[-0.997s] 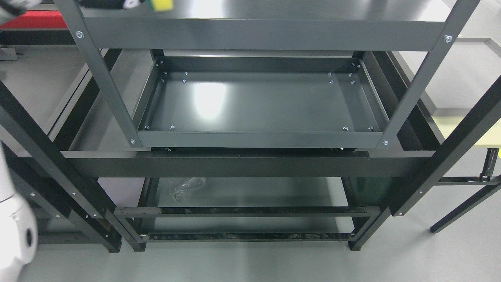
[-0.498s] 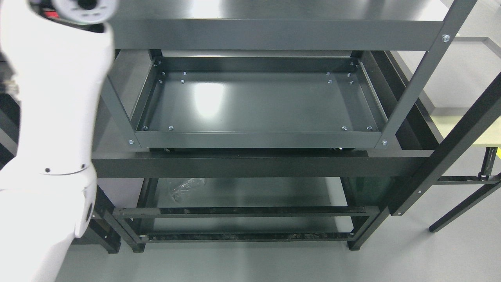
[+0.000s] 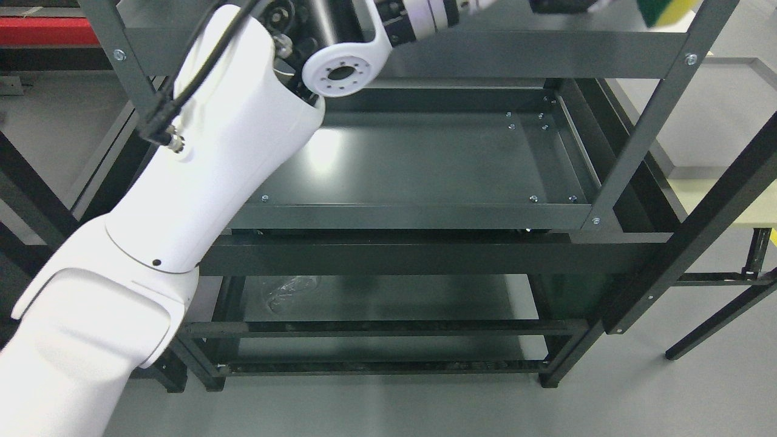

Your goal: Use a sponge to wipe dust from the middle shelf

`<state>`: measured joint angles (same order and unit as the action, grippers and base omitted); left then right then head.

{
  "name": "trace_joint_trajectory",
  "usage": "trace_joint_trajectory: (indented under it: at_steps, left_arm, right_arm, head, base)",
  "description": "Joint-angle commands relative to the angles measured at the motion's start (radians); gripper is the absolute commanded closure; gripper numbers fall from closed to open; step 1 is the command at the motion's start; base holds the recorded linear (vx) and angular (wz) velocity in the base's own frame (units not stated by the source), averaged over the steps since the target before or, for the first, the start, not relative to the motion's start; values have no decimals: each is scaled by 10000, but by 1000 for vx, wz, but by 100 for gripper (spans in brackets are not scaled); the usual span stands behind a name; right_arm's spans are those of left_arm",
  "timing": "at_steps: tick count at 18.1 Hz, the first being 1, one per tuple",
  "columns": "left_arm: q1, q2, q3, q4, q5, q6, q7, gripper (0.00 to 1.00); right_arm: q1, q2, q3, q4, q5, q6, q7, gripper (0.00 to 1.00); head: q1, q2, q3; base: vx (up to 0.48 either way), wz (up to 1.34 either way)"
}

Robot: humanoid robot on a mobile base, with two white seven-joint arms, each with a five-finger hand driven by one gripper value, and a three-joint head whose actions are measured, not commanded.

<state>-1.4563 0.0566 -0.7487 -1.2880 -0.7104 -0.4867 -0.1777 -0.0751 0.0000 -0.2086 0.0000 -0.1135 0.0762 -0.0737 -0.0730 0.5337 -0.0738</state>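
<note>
one sponge point(image 3: 666, 10) (yellow-green), one arm point(image 3: 182, 200), one rack point(image 3: 413, 215)

This looks like a workshop or robot test lab rather than a home. A bare dark metal shelving rack point(image 3: 400, 215), bolted together with visible screws, fills the middle of the frame and stands on a smooth grey floor point(image 3: 425, 406). Black frame legs point(image 3: 710, 331) of another stand cross the lower right. A pale workbench edge point(image 3: 728, 200) shows at the right, and a red panel point(image 3: 42, 31) sits at the upper left.
</note>
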Motion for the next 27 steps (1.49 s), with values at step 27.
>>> trace_joint_trajectory:
  at_steps: [27]
  left_arm:
    - [3196, 2320, 8468, -834, 3620, -2987, -6430, 100]
  right_arm:
    - [-1, -175, 0, -175, 0, 5, 0, 0]
  head:
    - [0, 0, 0]
  base:
    - [1, -45]
